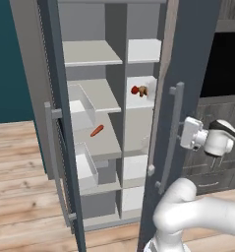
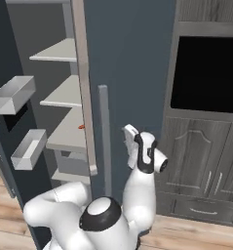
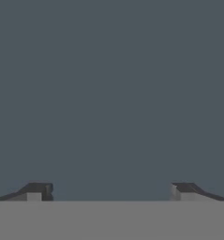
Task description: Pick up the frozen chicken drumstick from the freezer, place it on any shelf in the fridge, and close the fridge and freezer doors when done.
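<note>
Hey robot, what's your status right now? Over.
Gripper open, empty, facing the right door. Drumstick on a fridge shelf beside a red item. Both doors not yet shut.

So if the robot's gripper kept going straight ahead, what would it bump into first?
Most likely the dark door. The open gripper faces its flat surface with nothing between, though how near it is can't be told.

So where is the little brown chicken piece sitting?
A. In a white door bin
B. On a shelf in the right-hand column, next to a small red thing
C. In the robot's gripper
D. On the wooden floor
B: in the left base view the chicken drumstick sits on a right-column shelf beside the small red item.
</note>
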